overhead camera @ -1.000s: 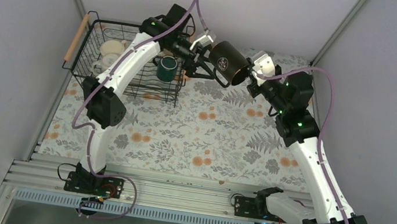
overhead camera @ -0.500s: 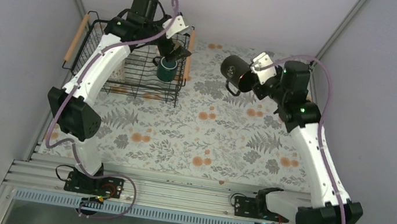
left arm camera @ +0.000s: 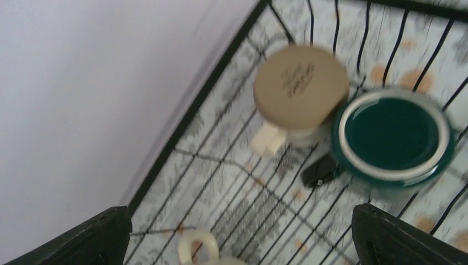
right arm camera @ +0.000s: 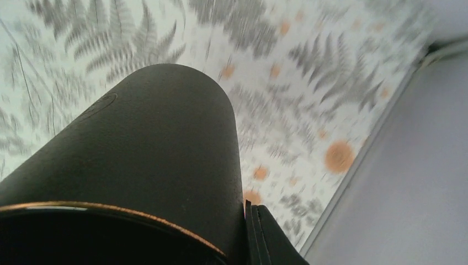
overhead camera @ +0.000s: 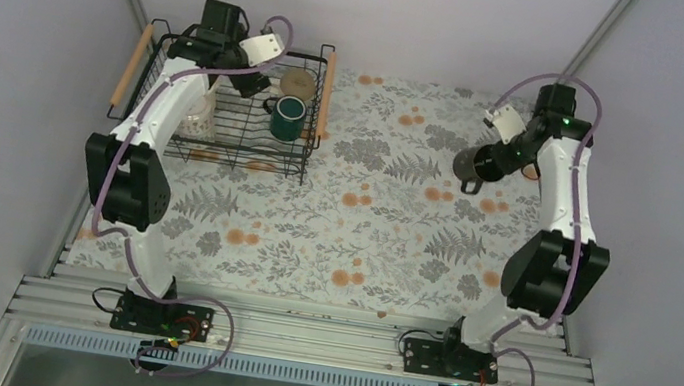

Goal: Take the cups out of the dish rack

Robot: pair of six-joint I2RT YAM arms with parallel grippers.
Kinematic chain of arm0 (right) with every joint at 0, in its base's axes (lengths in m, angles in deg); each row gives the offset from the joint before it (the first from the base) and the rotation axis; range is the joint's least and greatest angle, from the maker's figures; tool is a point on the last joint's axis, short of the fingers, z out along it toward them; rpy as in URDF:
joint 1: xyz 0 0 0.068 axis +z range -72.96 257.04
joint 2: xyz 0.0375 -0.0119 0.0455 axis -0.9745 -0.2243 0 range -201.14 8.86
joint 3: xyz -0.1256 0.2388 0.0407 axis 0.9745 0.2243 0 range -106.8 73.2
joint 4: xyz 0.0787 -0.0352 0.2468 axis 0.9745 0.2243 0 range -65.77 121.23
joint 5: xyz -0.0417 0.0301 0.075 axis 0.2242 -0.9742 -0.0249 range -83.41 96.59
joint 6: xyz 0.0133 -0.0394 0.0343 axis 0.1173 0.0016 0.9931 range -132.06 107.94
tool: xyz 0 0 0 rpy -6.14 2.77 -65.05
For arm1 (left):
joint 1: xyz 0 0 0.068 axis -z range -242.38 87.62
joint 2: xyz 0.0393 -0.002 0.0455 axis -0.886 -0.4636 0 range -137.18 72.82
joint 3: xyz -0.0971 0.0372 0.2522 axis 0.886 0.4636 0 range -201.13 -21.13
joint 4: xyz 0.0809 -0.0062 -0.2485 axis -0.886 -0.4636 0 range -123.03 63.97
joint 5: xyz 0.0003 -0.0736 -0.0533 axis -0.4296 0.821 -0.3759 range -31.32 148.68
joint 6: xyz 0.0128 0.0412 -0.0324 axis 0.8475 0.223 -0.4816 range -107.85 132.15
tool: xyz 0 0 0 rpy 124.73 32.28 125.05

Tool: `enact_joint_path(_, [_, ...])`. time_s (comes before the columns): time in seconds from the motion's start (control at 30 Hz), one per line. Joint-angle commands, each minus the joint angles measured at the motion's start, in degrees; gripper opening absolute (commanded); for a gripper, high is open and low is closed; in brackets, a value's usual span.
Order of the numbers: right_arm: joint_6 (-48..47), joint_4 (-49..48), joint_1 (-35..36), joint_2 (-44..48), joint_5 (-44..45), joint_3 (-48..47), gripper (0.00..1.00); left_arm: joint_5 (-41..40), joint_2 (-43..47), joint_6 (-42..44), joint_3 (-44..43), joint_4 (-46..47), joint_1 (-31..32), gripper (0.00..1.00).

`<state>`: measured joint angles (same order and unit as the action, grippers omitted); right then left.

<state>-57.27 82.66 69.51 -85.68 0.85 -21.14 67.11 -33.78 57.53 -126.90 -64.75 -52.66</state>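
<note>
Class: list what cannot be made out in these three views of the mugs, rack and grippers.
Top view: the left arm covers part of the rack, so what remains inside cannot be counted.
Left wrist view: the bottom edge cuts off a pale mug; only its handle shows.
Right wrist view: the dark mug fills the lower left of the frame, hiding whether it touches the cloth, which is motion-blurred.

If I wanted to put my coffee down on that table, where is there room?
Widest bare patch: the flowered cloth between the dish rack and the dark mug the right gripper holds, and all the near half down to the metal rail. Crowded: the rack, with the green mug and upturned beige mug.
</note>
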Motion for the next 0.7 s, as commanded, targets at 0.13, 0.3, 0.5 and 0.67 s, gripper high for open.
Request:
enact_joint_path(0.13, [-9.2, 14.4, -6.5, -6.6, 2.3, -0.3, 0.04, -2.6, -3.0, 13.9, 6.2, 3.7, -3.3, 0.98])
enact_joint_path(0.3, [-9.9, 14.8, -8.7, -9.4, 5.2, 0.0, 0.04, -0.3, -4.7, 16.0, 5.8, 3.6, -4.7, 0.99])
enact_joint_path(0.5, [-8.7, 14.8, -9.7, -12.9, 10.2, -0.1, 0.04, 2.8, -5.7, 19.6, 5.5, 1.3, -5.9, 0.99])
enact_joint_path(0.67, [-7.1, 14.2, -9.8, -15.5, 13.4, -0.2, 0.04, 5.5, -7.5, 21.1, 4.3, -0.9, -7.1, 0.99])
